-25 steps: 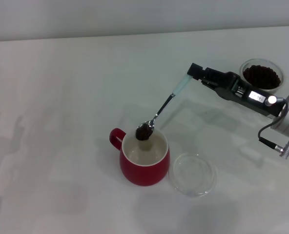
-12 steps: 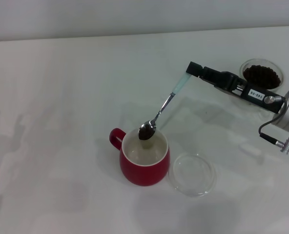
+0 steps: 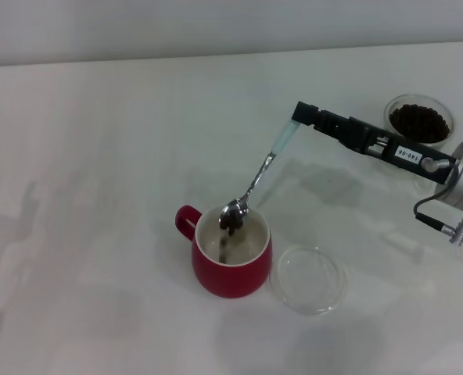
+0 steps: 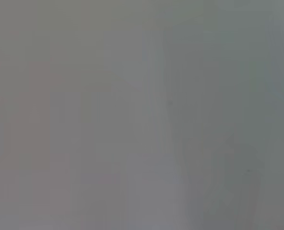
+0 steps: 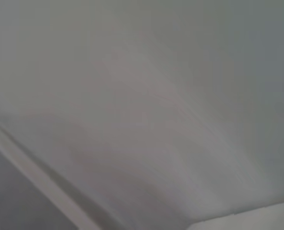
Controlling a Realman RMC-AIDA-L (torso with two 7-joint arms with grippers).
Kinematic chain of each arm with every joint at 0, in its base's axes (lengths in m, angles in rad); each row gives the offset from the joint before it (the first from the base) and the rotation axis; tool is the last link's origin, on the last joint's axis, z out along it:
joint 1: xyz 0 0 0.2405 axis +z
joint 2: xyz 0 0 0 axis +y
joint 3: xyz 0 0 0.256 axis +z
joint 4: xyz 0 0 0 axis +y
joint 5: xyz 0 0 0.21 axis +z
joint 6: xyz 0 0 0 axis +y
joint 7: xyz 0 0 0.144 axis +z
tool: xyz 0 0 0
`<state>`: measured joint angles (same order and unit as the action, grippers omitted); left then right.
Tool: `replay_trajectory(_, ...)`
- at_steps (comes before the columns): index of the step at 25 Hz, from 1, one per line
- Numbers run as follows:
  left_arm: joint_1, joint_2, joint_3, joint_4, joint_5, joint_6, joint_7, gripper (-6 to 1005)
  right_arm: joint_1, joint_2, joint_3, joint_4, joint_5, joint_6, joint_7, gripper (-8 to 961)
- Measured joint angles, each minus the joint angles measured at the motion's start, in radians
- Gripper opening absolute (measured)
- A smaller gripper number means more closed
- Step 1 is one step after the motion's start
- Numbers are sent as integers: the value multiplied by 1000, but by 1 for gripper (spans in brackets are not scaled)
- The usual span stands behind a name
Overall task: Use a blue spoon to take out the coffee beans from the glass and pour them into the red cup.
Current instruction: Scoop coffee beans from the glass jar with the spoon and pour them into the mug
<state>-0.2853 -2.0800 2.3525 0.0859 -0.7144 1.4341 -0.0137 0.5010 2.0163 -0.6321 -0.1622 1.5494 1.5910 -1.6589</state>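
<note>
small white label with tiny dark characters on the right claw (image 3: 299, 115) body, not legible

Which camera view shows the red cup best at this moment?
The head view: the red cup stands whole on the table, rim, white inside and handle visible, with the blue spoon tipped over it. Both wrist views show only blurred grey surface, nothing of the cup.

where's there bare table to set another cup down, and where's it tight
Bare table fills the whole side left of the red cup, and the far strip behind it. It is tight on the right: the clear dish sits beside the cup, the right gripper holds the blue spoon above it, with the glass behind.
</note>
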Motion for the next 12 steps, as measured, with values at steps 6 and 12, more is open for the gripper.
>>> replay_trajectory(6,-3,0,-1,0,-2,0,0,582,1,1,-5,-5,0,22,-60,144)
replay_trajectory(12,-3,0,-1,2,-1,0,0,582,2,1,-13,-7,0,18,-120,144)
